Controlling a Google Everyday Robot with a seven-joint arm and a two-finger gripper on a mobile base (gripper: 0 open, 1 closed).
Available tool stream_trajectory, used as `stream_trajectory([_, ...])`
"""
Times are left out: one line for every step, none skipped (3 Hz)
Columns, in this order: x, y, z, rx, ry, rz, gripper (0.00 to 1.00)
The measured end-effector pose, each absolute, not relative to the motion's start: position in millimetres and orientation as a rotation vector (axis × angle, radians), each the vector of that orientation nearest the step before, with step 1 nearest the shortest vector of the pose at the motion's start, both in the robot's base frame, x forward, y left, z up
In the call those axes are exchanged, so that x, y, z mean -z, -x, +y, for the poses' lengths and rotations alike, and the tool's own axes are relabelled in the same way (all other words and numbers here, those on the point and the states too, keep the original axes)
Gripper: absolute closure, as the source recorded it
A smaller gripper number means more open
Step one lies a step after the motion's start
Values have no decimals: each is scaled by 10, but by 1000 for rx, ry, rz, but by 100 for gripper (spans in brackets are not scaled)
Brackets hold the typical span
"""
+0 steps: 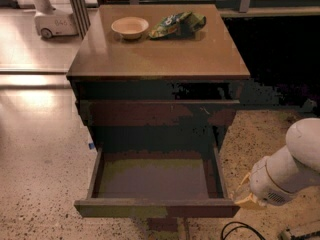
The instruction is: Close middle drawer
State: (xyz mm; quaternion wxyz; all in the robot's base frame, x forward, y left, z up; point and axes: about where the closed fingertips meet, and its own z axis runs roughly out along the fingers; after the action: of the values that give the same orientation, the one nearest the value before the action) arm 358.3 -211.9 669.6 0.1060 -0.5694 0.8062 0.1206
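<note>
Dark brown wood forms the middle drawer (155, 208), which stands pulled far out of the table (160, 59) toward the camera, below a drawer front that is nearly shut. The gripper (245, 196) sits low at the drawer's front right corner, on a white arm (292, 169). I cannot tell whether it touches the front strip, or whether it is spread or clenched. A pale bowl (130, 27) and a green snack bag (178, 24) rest on the table's top.

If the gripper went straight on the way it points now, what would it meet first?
Probably the floor: the gripper sits low at the right, just beside the open middle drawer's right front corner, pointing nearly straight down. Depth is unclear.
</note>
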Motion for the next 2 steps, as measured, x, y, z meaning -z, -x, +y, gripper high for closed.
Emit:
stream_trajectory([-6677,-3580,-2118,-344,1674,2378,100])
stream_trajectory([-6597,-3569,-2117,-295,1659,2392,100])
